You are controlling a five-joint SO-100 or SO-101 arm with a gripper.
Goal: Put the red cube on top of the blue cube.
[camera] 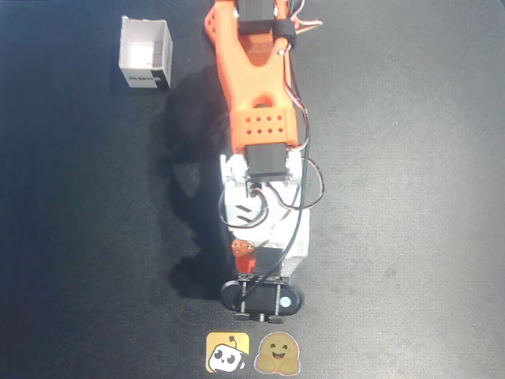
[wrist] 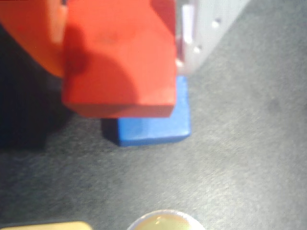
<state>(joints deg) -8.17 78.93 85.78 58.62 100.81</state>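
In the wrist view, the small bright-red matte cube (wrist: 120, 62) fills the near upper part of the picture, flanked by an orange finger (wrist: 29, 33) on the left and a pale grey finger (wrist: 204, 28) on the right. The tool (wrist: 120, 28) is judged to be pinching the red cube between these two fingers, though the contact faces themselves are hidden. Just beyond and below it, the small bright-blue matte cube (wrist: 158, 124) rests on the dark grey felt-like surface (wrist: 240, 158); only its lower and right margins show past the red cube. Whether the two cubes are already touching cannot be told.

For the step in hand, the stacking, the red cube appears offset to the left of the blue one in this view. A small correction toward the right is advised before release, so that the faces align. The descent is best kept slow and vertical, and the fingers parted only once the red cube is seated flat.

In the overhead view, the cubes are mostly hidden beneath the pale gripper and its black camera. Two cartoon stickers (camera: 252, 353) lie just past the tool, and a white open box (camera: 144, 54) stands well apart.
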